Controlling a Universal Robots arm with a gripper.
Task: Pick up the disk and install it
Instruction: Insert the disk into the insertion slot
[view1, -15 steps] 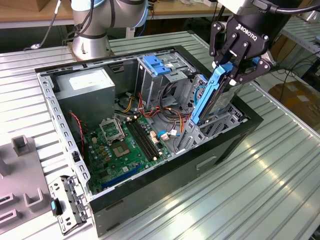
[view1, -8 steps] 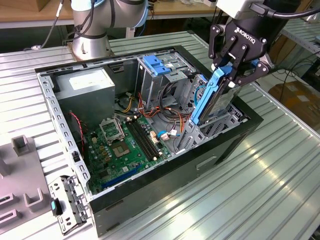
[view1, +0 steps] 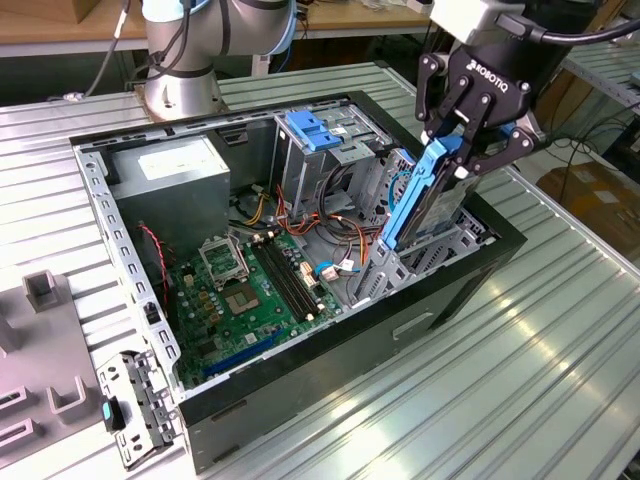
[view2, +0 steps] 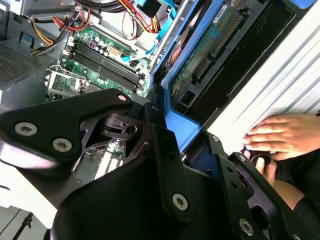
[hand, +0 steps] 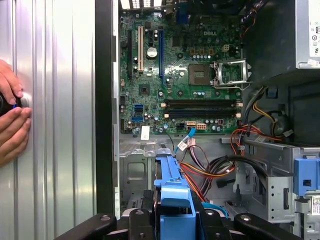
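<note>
**Exterior view.**
- Gripper (view1: 466, 148): in the upper part of the exterior view's right, fingers pinching the disk (view1: 428, 200) across its upper end.
- Disk: lifted and steeply tilted. Its blue side rail faces the camera and its lower end sits at the mouth of the drive cage (view1: 400, 268), along the case's edge on the exterior view's right.
- Status, as judged: pick-up done, insertion begun, disk not yet seated.
- Computer case (view1: 330, 390): open, lying on the ribbed metal table (view1: 540, 380).
- Contents: motherboard (view1: 240, 285) at lower centre, grey power supply (view1: 170, 170) at upper left, and a blue latch piece (view1: 314, 130) on the neighbouring cage.
- Possible obstruction: orange and red cables (view1: 300, 215) lie near the cage, and its metal walls stand close around the disk.

**Second wrist view.**
- Gripper (view2: 187, 137): black links clamped on the blue rail of the disk (view2: 210, 45), whose green circuit side is visible.
- The motherboard (view2: 100, 60) lies beyond.
- A person's hand (view2: 282, 135) rests on the table outside the case wall. What it touches cannot be told.

**First wrist view.**
- Gripper (hand: 175, 226): closed on the disk (hand: 172, 197), of which the blue rail shows.
- The motherboard (hand: 190, 75) and the cables (hand: 225, 167) lie past the rail.
- The hand (hand: 10, 117) is on the table, apart from the case.
</note>
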